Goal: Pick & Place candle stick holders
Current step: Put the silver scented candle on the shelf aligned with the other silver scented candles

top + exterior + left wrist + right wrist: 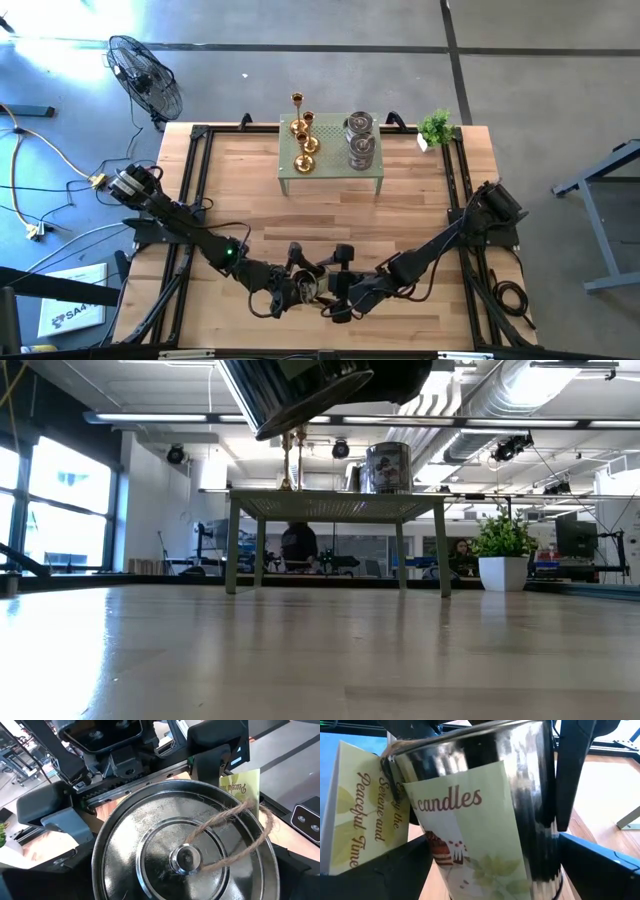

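Right now, mid-air at the bottom centre of the high view, well below the stand [330, 183]: 1 silver jar [485, 820] caught between the left gripper [300, 283] and the right gripper [336, 290], off the table [330, 230]. Left fingers spread wide and seemingly clamped across the lid [185, 855]; right fingers at their widest along the labelled wall, looking loose rather than pressing, though hard to call with certainty. Reads as a handover or a joint carry, so the main danger lies in timing: risks a drop onto the wood if the left lets go without a firm squeeze from the right. Risks a slip too, given smooth metal, a glossy label and only narrow contact on a round body. Could also lift the lid clean off, should the hold sit on the lid alone, leaving the body to fall. Twine [225, 827] and the paper tag [360, 805] hanging beside the fingers: liable to snag, get pinched under a pad and spoil the hold. With 2 wrists this close, any sideways move by either may knock the other. Further off, at the upper centre of the high view, 3 gold holders [303, 135] and 2 more silver jars [359, 140] crowded on the stand; a careless approach there would likely topple the tall thin gold ones.
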You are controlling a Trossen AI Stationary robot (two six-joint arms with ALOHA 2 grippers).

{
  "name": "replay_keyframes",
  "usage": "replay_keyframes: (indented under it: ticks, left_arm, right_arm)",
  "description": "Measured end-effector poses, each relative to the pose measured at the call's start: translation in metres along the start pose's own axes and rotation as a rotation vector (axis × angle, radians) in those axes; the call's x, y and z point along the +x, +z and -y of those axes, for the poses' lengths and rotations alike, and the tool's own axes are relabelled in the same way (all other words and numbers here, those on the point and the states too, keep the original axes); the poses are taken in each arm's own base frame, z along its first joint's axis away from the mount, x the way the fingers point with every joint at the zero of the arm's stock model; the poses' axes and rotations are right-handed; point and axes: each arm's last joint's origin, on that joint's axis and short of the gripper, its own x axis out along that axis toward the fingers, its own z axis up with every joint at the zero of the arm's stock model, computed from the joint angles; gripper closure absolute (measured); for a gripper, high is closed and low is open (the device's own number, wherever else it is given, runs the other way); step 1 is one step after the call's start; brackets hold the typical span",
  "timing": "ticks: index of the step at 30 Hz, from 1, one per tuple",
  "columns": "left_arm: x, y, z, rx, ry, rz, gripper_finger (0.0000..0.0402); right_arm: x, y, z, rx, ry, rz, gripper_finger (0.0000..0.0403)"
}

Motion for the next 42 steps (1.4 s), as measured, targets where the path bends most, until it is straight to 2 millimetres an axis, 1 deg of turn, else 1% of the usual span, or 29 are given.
replay_keyframes:
  ticks: [15, 24, 29, 33, 36, 42]
  left_arm:
    - [0.000, -0.001, 0.001, 0.010, -0.019, 0.000, 0.0046]
    - [0.000, -0.001, 0.002, 0.005, -0.047, 0.008, 0.0045]
    - [0.000, 0.000, 0.002, -0.027, -0.052, 0.013, 0.0026]
    - [-0.002, 0.010, -0.001, -0.083, -0.042, 0.086, 0.0007]
    - [-0.001, 0.008, 0.000, -0.080, -0.054, 0.075, 0.0006]
    - [-0.001, 0.009, 0.000, -0.090, -0.050, 0.086, 0.0003]
  right_arm:
    - [0.015, -0.002, 0.010, 0.031, 0.059, -0.033, 0.0005]
    - [0.015, -0.003, 0.009, 0.022, 0.046, -0.028, 0.0031]
    - [0.015, -0.003, 0.009, 0.026, 0.049, -0.027, 0.0033]
    - [0.018, -0.007, 0.012, 0.027, 0.015, -0.049, 0.0033]
    - [0.018, -0.008, 0.013, 0.034, -0.003, -0.053, 0.0033]
    - [0.018, -0.008, 0.013, 0.032, 0.000, -0.054, 0.0033]
